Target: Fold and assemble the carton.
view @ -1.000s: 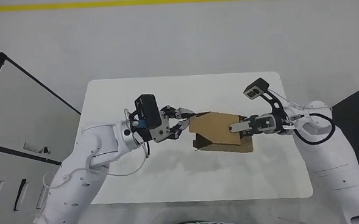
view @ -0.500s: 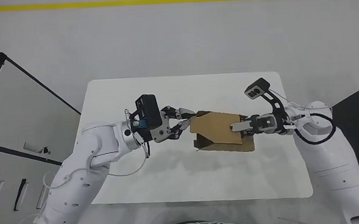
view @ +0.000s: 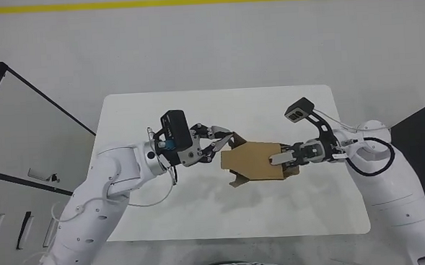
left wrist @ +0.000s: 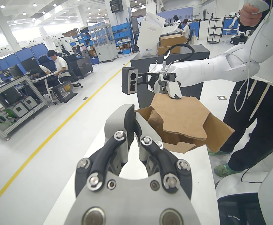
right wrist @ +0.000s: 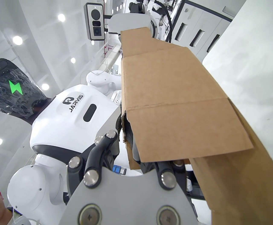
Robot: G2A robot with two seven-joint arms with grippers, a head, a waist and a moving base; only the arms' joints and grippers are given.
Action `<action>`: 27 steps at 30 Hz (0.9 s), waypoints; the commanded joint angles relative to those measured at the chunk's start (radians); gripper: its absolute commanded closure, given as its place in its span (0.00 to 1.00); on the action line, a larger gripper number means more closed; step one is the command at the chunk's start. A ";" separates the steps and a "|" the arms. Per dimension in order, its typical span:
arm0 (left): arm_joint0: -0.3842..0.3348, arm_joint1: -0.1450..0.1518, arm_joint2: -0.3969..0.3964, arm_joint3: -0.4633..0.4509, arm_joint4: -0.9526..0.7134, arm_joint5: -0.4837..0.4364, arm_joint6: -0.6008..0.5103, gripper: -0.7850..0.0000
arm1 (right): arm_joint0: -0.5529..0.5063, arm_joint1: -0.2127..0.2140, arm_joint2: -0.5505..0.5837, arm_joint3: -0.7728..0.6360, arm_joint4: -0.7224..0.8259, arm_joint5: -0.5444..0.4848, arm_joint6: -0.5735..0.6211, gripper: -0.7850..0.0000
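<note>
- the brown carton [view: 256, 164] is held up over the middle of the white bench [view: 166, 214], which lies right under it.
- the carton is tipped a bit and is not shut. its flaps stick out loose at both ends, and one flap with a zigzag cut lies over the open end.
- one low flap hangs down from the carton. i cannot tell if it touches the bench.
- the left claw [left wrist: 134, 121] is at one end of the carton. its fingers are almost together and pinch a thin wall of the carton at a corner.
- the right claw [view: 277, 159] is at the other end of the carton. it is closed tight on a flap there, with the cardboard between its fingers.
- the two arms come in at the carton from opposite sides, so the carton sits between the two claws.
- a grey cabinet [view: 17, 135] stands on the floor well away from the carton, out past the left arm.
- a yellow line [view: 205, 0] runs along the floor far behind the carton, past the far edge of the bench.
</note>
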 commanded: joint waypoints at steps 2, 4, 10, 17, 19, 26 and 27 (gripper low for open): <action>0.001 0.000 0.002 -0.002 0.007 -0.003 0.001 1.00 | 0.003 0.008 -0.012 -0.005 -0.006 0.000 0.000 1.00; 0.002 0.001 0.002 -0.004 0.010 -0.005 0.001 1.00 | 0.006 0.013 -0.020 -0.009 -0.006 -0.004 0.000 1.00; 0.009 0.003 -0.008 -0.010 0.021 -0.005 0.000 1.00 | 0.012 0.026 -0.039 -0.009 -0.009 -0.007 0.000 1.00; 0.016 0.005 -0.011 -0.016 0.028 -0.002 -0.007 1.00 | 0.009 0.041 -0.044 -0.007 -0.008 -0.011 0.000 1.00; 0.017 0.004 -0.004 -0.018 0.027 -0.001 -0.009 1.00 | 0.008 0.045 -0.045 -0.011 -0.004 -0.014 0.000 1.00; 0.013 0.002 0.003 -0.012 0.026 0.023 -0.012 1.00 | 0.003 0.058 -0.037 0.007 0.020 -0.025 0.000 1.00; 0.014 0.002 0.002 -0.010 0.023 0.027 -0.012 1.00 | 0.002 0.059 -0.033 0.010 0.025 -0.028 0.000 1.00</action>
